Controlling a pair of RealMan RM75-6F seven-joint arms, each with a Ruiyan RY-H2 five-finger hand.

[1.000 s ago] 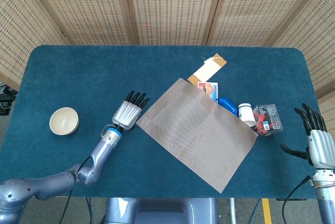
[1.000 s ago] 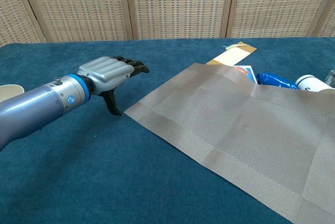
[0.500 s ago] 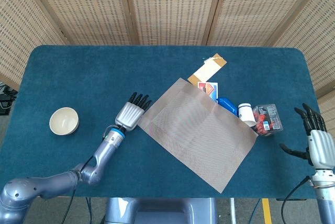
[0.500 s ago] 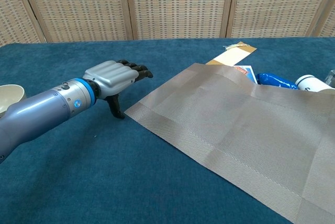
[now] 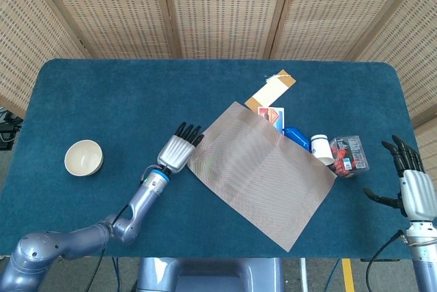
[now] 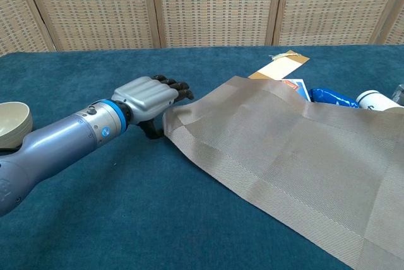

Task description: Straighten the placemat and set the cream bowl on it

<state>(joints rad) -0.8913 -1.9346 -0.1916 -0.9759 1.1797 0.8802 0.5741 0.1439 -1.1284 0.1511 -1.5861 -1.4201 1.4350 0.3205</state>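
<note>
Blue cloth covers the table [image 5: 102, 94]. Placemat [image 5: 263, 172] lies skewed at centre-right, its left corner lifted and touching the left hand [image 5: 179, 152], whose thumb is under that corner; grip cannot be confirmed. Cream bowl [image 5: 83, 157] sits far left, well apart. Right hand [image 5: 410, 183] hangs at the right edge, fingers spread, empty.

A blue-carpeted table [image 5: 136, 94] stands before woven rattan screen panels [image 5: 218, 5].
</note>
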